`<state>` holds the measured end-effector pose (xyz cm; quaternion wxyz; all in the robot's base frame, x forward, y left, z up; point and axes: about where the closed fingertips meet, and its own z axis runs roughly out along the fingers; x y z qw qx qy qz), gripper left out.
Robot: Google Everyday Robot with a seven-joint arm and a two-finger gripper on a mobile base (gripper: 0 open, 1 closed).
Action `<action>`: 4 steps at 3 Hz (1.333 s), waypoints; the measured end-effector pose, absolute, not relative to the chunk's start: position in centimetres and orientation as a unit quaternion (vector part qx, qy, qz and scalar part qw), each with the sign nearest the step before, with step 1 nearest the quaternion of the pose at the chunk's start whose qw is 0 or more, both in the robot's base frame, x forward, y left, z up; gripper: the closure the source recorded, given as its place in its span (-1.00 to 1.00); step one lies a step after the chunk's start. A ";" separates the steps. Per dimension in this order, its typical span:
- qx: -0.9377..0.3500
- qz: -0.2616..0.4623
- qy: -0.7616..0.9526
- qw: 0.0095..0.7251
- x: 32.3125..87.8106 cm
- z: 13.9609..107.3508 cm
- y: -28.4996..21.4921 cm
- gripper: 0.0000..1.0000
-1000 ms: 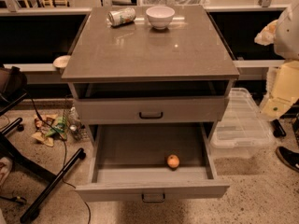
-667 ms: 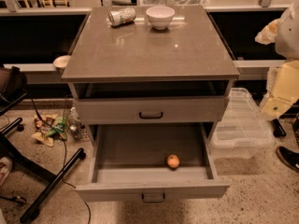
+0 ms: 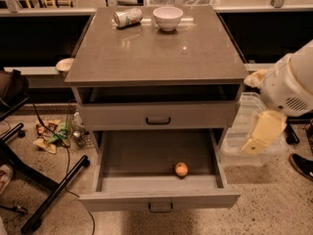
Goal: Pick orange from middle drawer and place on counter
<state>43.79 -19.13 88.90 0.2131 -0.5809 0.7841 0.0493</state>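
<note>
At 5 o'clock on middle drawer [image 3: 159, 197] floor, near front wall: orange [image 3: 181, 169], drawer standing open for reach from above. At 3 o'clock off cabinet: gripper [image 3: 264, 131], well apart from fruit, open. Counter [image 3: 156, 58] centre free for placing; bowl [image 3: 167, 17], can [image 3: 127, 17] at 12 o'clock

gripper [image 3: 264, 131] lower than 1 s ago, closer to middle drawer [image 3: 122, 199], now off its rt side
</note>
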 end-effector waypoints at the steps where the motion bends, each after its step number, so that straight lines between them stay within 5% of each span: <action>1: -0.561 0.089 0.789 0.236 44.6 83.6 -17.8 -1.00; 4: -0.544 0.104 0.798 0.238 46.7 73.9 -18.4 -1.00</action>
